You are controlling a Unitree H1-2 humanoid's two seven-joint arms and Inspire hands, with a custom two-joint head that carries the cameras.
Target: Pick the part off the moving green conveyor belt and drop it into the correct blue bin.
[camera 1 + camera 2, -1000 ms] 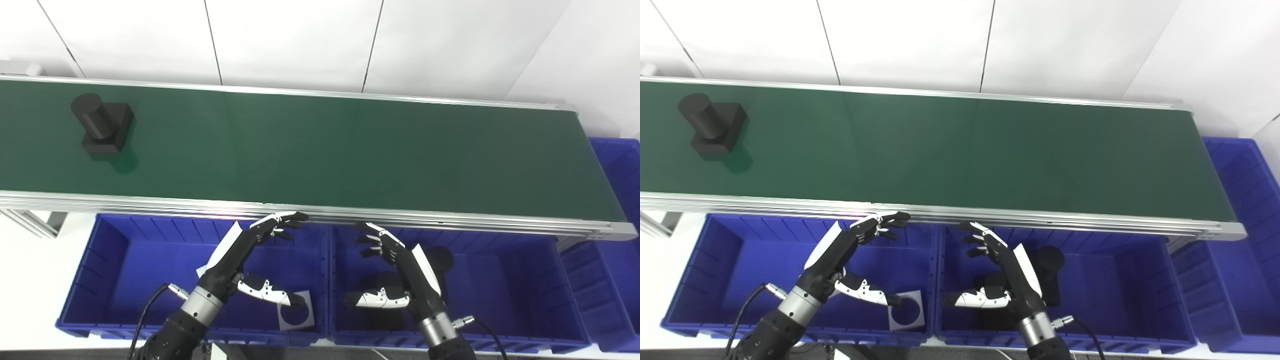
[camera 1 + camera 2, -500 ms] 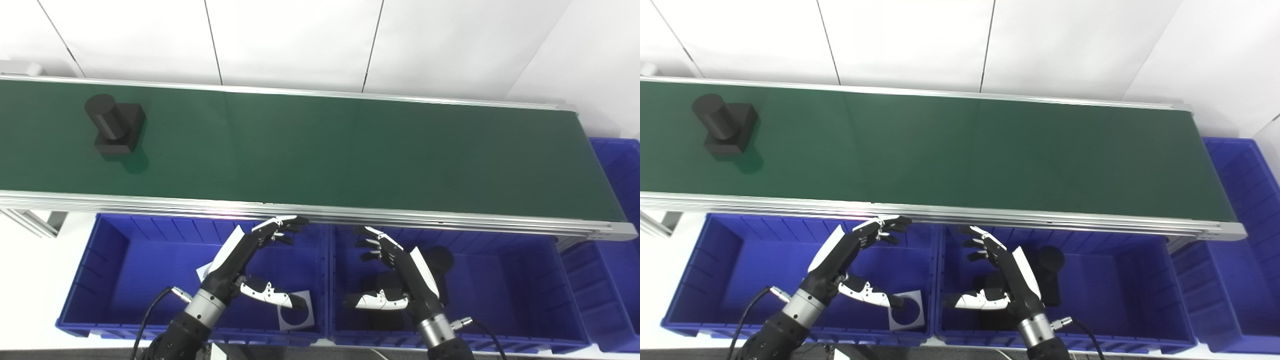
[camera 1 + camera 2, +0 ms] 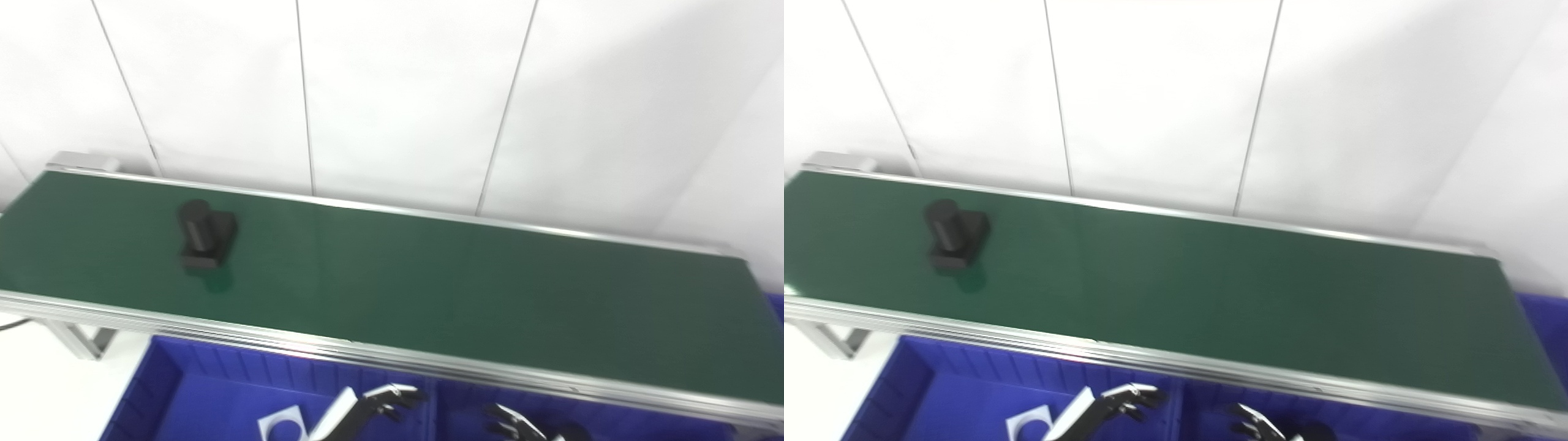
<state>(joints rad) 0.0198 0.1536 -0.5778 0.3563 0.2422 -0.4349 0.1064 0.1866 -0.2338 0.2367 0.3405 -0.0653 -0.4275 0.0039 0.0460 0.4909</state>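
A black part [image 3: 205, 236], a cylinder standing on a square block, rides the green conveyor belt [image 3: 429, 282] near its left end. Both hands hang below the belt's near rail, over the blue bins, far from the part. Only part of the back and the fingers of my left hand [image 3: 367, 411] show at the bottom edge, spread and curled with nothing in them. My right hand [image 3: 517, 427] shows just its fingertips, apart and empty. The rest of both hands is cut off by the frame.
The left blue bin [image 3: 202, 392] holds a white card [image 3: 280, 424] with a round hole. A dark part [image 3: 1314, 432] peeks from the right bin at the bottom edge. White wall panels stand behind the belt. The belt's metal rail [image 3: 429, 367] runs just above the hands.
The camera has tilted up, so the whole picture slid down and the hands are mostly cut off. The black part has ridden the belt a little to the right.
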